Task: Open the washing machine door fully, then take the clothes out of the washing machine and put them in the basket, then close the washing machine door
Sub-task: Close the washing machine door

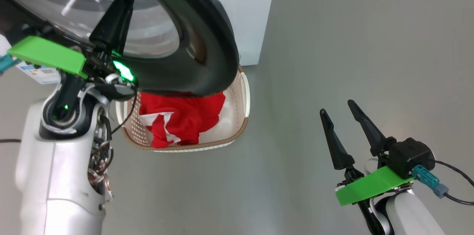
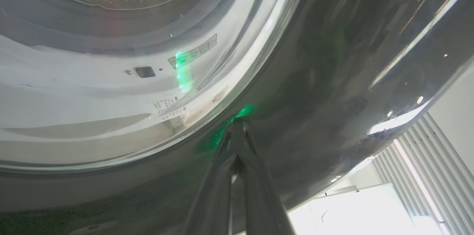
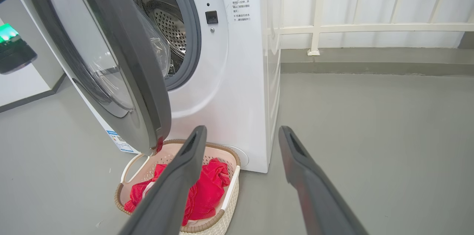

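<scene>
Door (image 3: 148, 79): half open, glossy black rim, upper left.
Washer (image 3: 237, 79): white, centre.
Clothes (image 3: 211, 185): red, heaped in basket.
Basket (image 3: 232, 190): cream, lower centre.

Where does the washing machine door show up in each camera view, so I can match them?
Head view: the washing machine door arcs across the top left, overlapping the basket.
Left wrist view: the door's glossy black rim and glass window span most of the picture.
Right wrist view: the door hangs ajar at the left.
Shared landmark: the washing machine, its white front seen through the glass in the left wrist view.
</scene>
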You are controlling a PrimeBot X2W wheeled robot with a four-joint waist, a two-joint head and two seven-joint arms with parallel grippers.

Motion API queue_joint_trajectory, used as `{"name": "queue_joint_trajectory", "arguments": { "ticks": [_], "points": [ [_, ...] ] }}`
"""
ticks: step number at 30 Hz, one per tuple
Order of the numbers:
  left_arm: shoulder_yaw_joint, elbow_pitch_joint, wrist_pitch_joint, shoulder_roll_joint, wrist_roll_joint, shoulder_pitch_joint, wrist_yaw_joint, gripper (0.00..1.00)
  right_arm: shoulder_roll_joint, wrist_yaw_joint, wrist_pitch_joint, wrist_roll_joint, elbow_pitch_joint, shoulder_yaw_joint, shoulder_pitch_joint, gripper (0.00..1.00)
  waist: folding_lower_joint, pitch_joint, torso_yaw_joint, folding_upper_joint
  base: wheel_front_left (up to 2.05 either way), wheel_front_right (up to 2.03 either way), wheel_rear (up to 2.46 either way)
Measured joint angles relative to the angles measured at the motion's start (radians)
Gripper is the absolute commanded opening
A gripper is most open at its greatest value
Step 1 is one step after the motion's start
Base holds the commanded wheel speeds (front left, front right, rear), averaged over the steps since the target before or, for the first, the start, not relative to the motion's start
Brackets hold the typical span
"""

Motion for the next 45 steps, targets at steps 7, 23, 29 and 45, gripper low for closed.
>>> {"name": "queue_joint_trajectory", "arguments": {
  "ticks": [7,23,29,45],
  "points": [
    [0.001,0.015,0.0,0.0,0.002,-0.04,-0.011,0.0,0.0,0.0,0.0,0.0,-0.006,0.0,-0.017,1.0,0.0,0.04,-0.023,0.0,0.0,0.0,0.0],
    [0.009,0.062,-0.002,-0.006,-0.032,-0.009,-0.025,0.14,0.0,0.0,0.0,-0.001,0.004,-0.004,-0.021,1.0,0.0,0.022,-0.014,0.0,0.0,0.0,0.0],
    [0.009,0.049,-0.052,-0.007,-0.013,0.098,-0.033,1.0,0.0,0.0,0.0,-0.001,0.009,-0.019,-0.016,1.0,-0.0001,-0.017,0.004,0.0,0.0,0.0,0.0],
    [-0.106,-0.157,-0.44,0.127,0.522,0.4,-0.066,1.0,0.0,0.0,0.0,-0.023,0.025,-0.06,0.029,1.0,0.0,-0.146,0.084,0.0,0.0,0.0,0.0]
  ]
}}
